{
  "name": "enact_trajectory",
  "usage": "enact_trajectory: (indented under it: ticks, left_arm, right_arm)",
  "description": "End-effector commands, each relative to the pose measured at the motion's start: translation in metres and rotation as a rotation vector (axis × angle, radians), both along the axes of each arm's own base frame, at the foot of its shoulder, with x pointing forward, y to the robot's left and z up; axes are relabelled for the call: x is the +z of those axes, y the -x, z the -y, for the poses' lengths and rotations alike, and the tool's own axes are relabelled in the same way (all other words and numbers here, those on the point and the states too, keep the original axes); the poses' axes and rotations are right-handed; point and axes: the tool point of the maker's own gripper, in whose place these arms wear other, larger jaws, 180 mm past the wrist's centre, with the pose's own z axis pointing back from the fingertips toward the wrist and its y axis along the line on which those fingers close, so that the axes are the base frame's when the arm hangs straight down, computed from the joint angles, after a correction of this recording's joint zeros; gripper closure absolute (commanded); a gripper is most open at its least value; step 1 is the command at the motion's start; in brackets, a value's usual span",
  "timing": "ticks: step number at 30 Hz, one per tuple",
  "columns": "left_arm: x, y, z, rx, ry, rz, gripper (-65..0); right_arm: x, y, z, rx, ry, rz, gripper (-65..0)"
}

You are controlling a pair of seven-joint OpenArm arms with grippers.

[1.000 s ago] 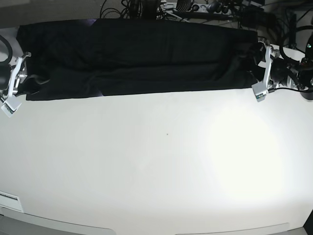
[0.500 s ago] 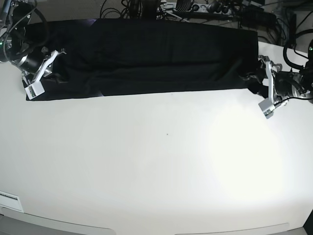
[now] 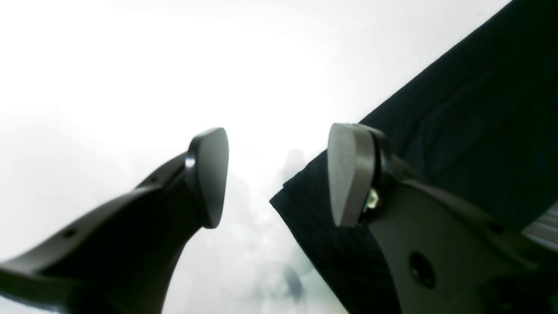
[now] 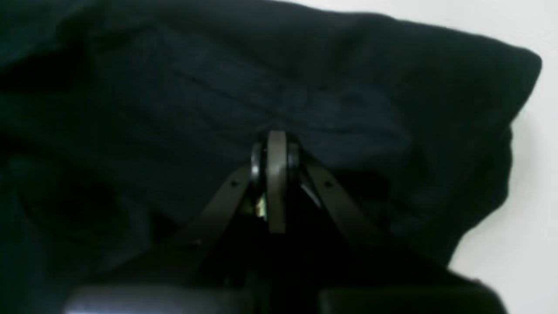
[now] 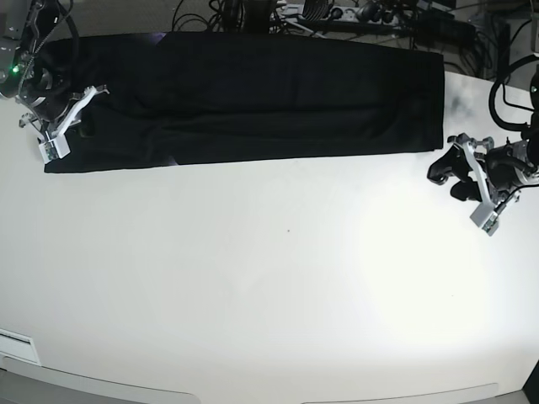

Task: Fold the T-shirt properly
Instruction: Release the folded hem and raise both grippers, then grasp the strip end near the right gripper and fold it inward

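Note:
The black T-shirt [image 5: 269, 101] lies as a long folded band across the back of the white table [image 5: 286, 295]. My right gripper [image 5: 84, 126] is at the band's left end. In the right wrist view the right gripper [image 4: 277, 146] is shut, its tips pinching a ridge of the dark T-shirt [image 4: 348, 87]. My left gripper [image 5: 446, 178] hovers open high above bare table just right of the band's right end. In the left wrist view the left gripper [image 3: 274, 174] has its fingers wide apart, and a corner of the T-shirt [image 3: 457, 109] lies beyond them, untouched.
Cables and equipment [image 5: 337, 17] crowd the table's back edge behind the shirt. A white label [image 5: 17, 345] sits at the front left corner. The table's front edge runs along the bottom of the base view.
The right gripper moved onto the shirt's left end and shut there. The left gripper drew back off the right end toward the front right, staying open.

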Motion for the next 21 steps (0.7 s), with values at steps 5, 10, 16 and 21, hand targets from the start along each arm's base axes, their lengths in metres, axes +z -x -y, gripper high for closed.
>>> enact_trajectory:
  ticks: [5, 10, 16, 21]
  left_arm:
    - [0.014, -0.007, -0.006, 0.001, -0.018, 0.042, -37.3]
    - [0.014, -0.007, -0.006, 0.001, -0.016, 0.042, -37.3]
    - [0.013, -0.007, -0.006, 0.002, -0.021, 0.042, -37.3]
    - [0.012, -0.006, -0.006, 0.002, -0.02, 0.037, -37.3]
  right_arm:
    - [-0.016, 0.017, -0.022, 0.04, -0.011, -0.051, 0.0]
    - [-0.029, -0.004, -0.042, 0.071, 0.126, -0.023, 0.0]
    - [-0.001, -0.061, -0.019, -0.037, 0.368, 0.115, 0.0]
    - [0.034, -0.091, 0.016, -0.205, 0.474, 0.215, 0.0]
